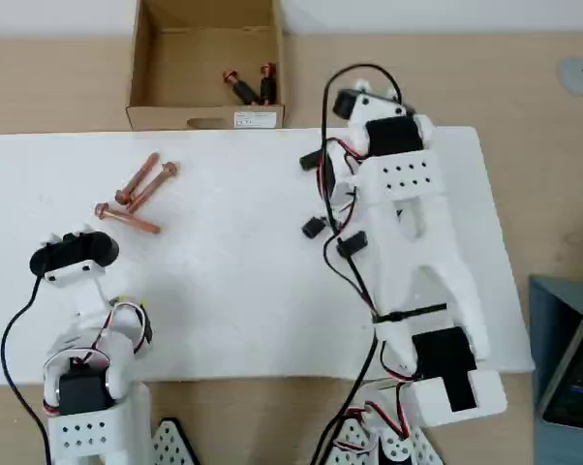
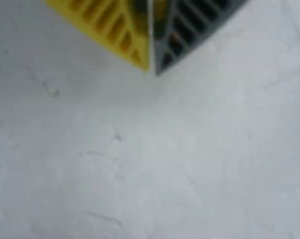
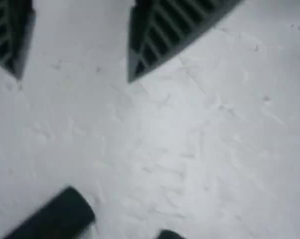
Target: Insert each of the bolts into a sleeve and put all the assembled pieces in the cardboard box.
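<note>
On the white mat [image 1: 224, 291], the bolts [image 1: 151, 188] look light, stiff and slippery, so you should pinch one mid-shank. Your left gripper [image 2: 151, 67] sits closed and empty, your right gripper [image 3: 73, 74] spread wide.

from above i see a white sheet [image 1: 233, 291] spread over the middle of a tan wooden tabletop [image 1: 49, 87], its long sides running from 9 o'clock to 3 o'clock. bare wood shows beyond it at 12 and 3 o'clock, and in a narrow band at 6 o'clock. close beneath me the sheet is pale and lightly scuffed, with faint creases and small specks. at 2 o'clock, on the bare wood, sits a grey round disc [image 1: 580, 74] with a dark spot in it, cut off at the edge. at 4 o'clock, just off the sheet's corner, lies what looks like a laptop [image 1: 570, 373], grey-rimmed with dark keys. a pale strip of wall [image 1: 417, 14] runs along 12 o'clock.
</note>
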